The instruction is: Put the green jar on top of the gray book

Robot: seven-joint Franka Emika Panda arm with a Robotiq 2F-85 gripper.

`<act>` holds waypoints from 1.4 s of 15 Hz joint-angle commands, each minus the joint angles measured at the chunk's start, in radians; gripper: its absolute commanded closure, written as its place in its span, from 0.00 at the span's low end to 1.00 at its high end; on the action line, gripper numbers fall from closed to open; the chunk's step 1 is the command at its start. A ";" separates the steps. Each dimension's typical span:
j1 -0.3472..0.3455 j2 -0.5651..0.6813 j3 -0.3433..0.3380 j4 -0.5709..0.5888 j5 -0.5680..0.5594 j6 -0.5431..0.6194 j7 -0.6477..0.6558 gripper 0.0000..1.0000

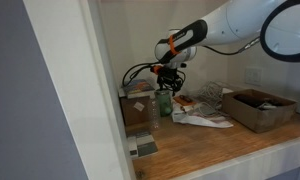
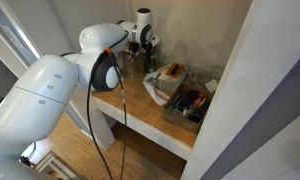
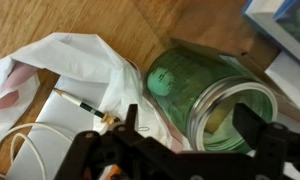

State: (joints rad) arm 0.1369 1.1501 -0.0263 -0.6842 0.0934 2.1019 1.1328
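The green jar point(image 3: 180, 75), translucent green glass with a metal-rimmed top, fills the middle of the wrist view and stands on the wooden tabletop point(image 3: 50, 20). In an exterior view the green jar point(image 1: 164, 103) stands beside a brown box point(image 1: 138, 110). My gripper point(image 3: 190, 115) is open, with one dark finger over the jar's mouth and the other outside its rim. The left finger stands a little off the glass. In an exterior view the gripper point(image 1: 167, 84) hangs right over the jar. The gray book point(image 1: 142, 147), dark and flat with a pale patch, lies at the table's front edge, nearer the camera than the box.
White plastic wrap and a cable point(image 3: 60, 70) lie against the jar. A colourful-covered book point(image 3: 285, 20) lies close by. Papers point(image 1: 202, 117) and a cardboard tray point(image 1: 258, 110) sit along the table. The wall point(image 1: 130, 30) is right behind.
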 commanded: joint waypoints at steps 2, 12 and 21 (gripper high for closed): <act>-0.003 0.058 0.001 0.083 0.007 -0.001 0.037 0.41; -0.012 0.040 0.000 0.086 0.007 -0.049 0.044 1.00; -0.030 -0.030 0.005 0.059 0.010 -0.124 0.018 0.97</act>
State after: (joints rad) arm 0.1175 1.1685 -0.0290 -0.6237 0.0931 2.0157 1.1560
